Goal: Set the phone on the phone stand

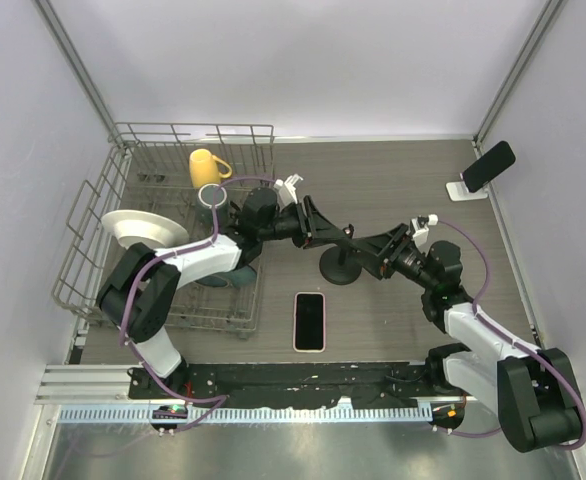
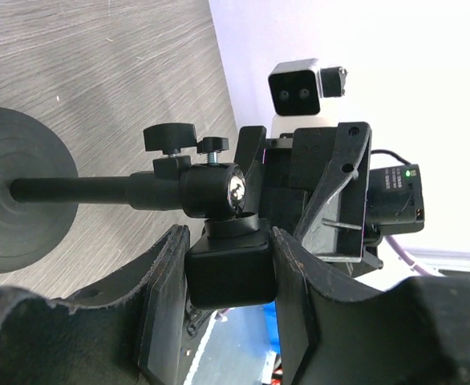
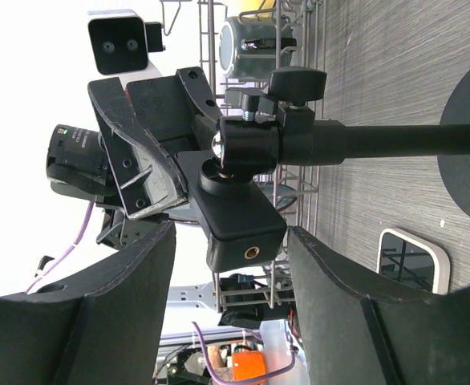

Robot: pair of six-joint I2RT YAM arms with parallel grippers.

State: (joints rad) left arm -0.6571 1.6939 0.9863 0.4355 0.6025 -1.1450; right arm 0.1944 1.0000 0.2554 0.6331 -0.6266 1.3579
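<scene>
Pink trim frames the phone (image 1: 310, 321), which lies flat and screen up just inside the near edge of the bench (image 1: 403, 190), about midway along it. No gripper touches it.

At mid-bench both arms meet at a black mount (image 1: 340, 268), made up of a round base, a post, a ball joint and a square block (image 2: 227, 281) at the head. The left gripper (image 2: 228, 241) is clamped on that block, with a pad pressed against each side. The right gripper (image 3: 233, 233) straddles the same block from the opposite side. It is spread wider than the block, with a gap showing on one side, and it holds nothing.

Along the left edge stands a wire dish rack (image 1: 123, 190) holding a plate (image 1: 138, 228) and a yellow mug (image 1: 205, 165).

At the far right corner sits the white phone stand (image 1: 463, 188), and a dark phone (image 1: 489, 164) already leans on it.

Assessment: no phone is in hand, and the work under way concerns the black mount rather than the placing.
- If the dark phone is the one meant, the placing looks complete.
- If the pink-trimmed phone is meant, that step has not begun. The left gripper must first let go of the block and both arms must back off. The right arm, which is nearer the stand, would then take the flat phone across its narrow width, probably after tipping one edge off the bench. The stand would also need freeing.
</scene>
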